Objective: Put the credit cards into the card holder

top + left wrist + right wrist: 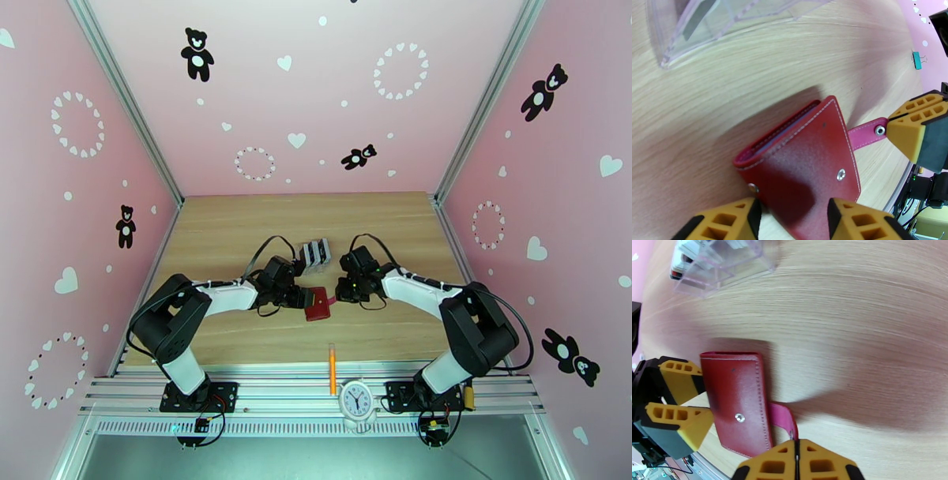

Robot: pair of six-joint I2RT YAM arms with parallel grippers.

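Note:
The red card holder (318, 304) lies folded at mid-table between both grippers. My left gripper (305, 298) holds its left end; in the left wrist view the card holder (805, 165) runs in between the yellow fingers (726, 221), which press its near edge. My right gripper (796, 447) is shut on the pink snap tab (784, 417), which sticks out from the card holder (738, 398). The tab (869, 132) is stretched out to the right. The credit cards (316, 253), dark and white, stand in a clear rack just behind the card holder.
The clear rack (723, 259) stands a short way beyond both grippers. An orange pen (332, 367) lies near the table's front edge, and a small white clock (355, 399) stands on the rail. A teal binder clip (917, 60) lies at the far right.

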